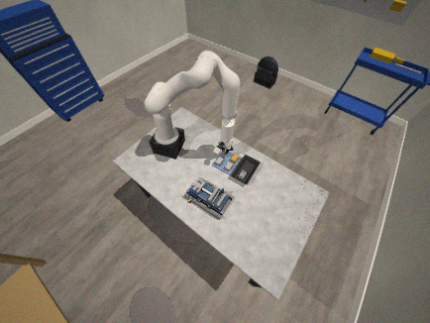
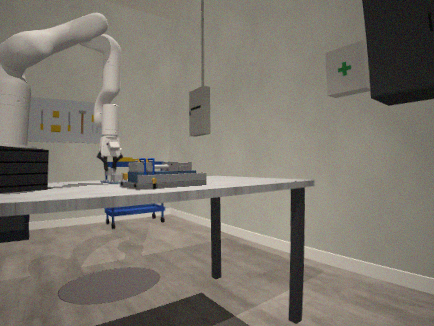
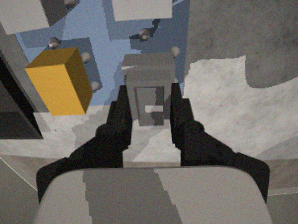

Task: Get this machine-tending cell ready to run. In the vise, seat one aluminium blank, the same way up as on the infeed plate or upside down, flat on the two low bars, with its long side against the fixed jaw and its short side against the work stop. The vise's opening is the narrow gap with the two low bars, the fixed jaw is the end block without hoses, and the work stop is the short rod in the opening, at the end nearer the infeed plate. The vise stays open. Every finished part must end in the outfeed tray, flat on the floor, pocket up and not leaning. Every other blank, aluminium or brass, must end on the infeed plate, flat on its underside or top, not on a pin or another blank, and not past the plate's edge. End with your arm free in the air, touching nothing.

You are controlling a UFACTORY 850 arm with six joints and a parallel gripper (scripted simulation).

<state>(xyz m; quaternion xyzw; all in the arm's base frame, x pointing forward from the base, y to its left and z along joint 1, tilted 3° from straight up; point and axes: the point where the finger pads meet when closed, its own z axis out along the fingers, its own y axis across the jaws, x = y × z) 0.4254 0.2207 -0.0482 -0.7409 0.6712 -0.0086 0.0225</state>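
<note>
Grey finished part [image 3: 152,99], prob. pocket up, clamped in claw [image 3: 152,137] at infeed plate [image 3: 100,43] edge.

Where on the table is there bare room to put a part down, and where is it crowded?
Bare room: the long stretch of table beyond the vise, toward the far end. Crowded: around the infeed plate and outfeed tray, where the end effector grips a grey part beside a brass blank.

White arm [image 2: 107,75] reaches down at far end of table [image 2: 200,187]. Gripper [image 2: 110,169] low over the top, clamped on something too small to identify. Vise [image 2: 165,177] just beside it. Blue cart [image 2: 135,210] on the floor beyond.
</note>
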